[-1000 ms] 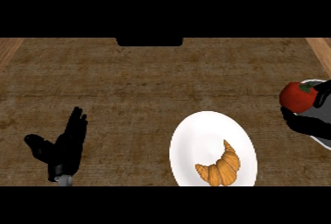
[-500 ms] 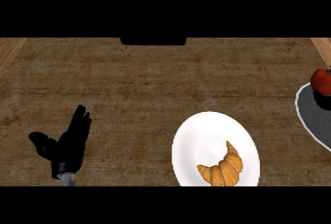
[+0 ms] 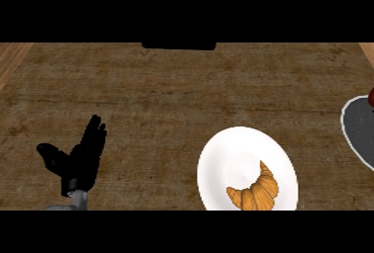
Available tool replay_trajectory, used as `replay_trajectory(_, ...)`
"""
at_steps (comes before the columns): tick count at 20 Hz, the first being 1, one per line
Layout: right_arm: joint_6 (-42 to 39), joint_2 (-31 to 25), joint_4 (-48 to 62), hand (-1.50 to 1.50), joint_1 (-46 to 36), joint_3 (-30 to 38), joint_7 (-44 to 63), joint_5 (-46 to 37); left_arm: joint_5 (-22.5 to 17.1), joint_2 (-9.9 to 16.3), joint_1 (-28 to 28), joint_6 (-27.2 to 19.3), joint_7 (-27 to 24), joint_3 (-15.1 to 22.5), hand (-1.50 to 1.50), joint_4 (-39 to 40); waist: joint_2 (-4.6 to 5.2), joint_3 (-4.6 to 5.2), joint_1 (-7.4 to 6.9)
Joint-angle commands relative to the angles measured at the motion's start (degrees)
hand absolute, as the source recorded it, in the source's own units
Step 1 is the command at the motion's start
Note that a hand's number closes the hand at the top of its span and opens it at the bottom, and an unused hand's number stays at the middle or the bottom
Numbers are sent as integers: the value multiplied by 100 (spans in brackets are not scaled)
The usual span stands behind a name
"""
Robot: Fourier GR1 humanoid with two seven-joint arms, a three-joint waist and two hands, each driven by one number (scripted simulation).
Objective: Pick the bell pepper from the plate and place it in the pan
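A white plate (image 3: 237,158) sits at the lower middle-right of the counter with a croissant (image 3: 257,190) on its near side. At the right edge shows part of the dark pan (image 3: 359,131) with a pale rim. A sliver of the red bell pepper (image 3: 371,97) peeks in at the right edge, just above the pan. My left hand (image 3: 79,158) rests open at the lower left, fingers up. My right hand does not show in the head view.
The brown counter runs wide between my left hand and the plate. A dark object (image 3: 179,45) lies at the far edge, top middle. Lighter wood strips show at the top left and top right corners.
The right hand, which held the bell pepper over the pan, has gone out at the right edge. The pepper and pan have slid rightward in view. The left hand stays still.
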State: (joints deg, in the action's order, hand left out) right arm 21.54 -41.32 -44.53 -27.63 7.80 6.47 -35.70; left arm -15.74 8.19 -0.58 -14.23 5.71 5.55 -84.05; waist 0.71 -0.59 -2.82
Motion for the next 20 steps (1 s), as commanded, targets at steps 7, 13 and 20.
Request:
replay_trajectory(7,376,173,2121,-150,-826,543,-1799,292,103,-266,-155,-21,-10,224,0,269,67,20,-57)
replay_trajectory(13,-826,169,2018,-150,-1167,1799,-2931,1919,44,-227,-36,-91,26,46,0,209,52,2,79)
replay_trajectory(20,-2570,-395,2554,-150,-1025,2768,-3359,3030,-20,-127,-188,40,-4,-76,0,339,1,31,237)
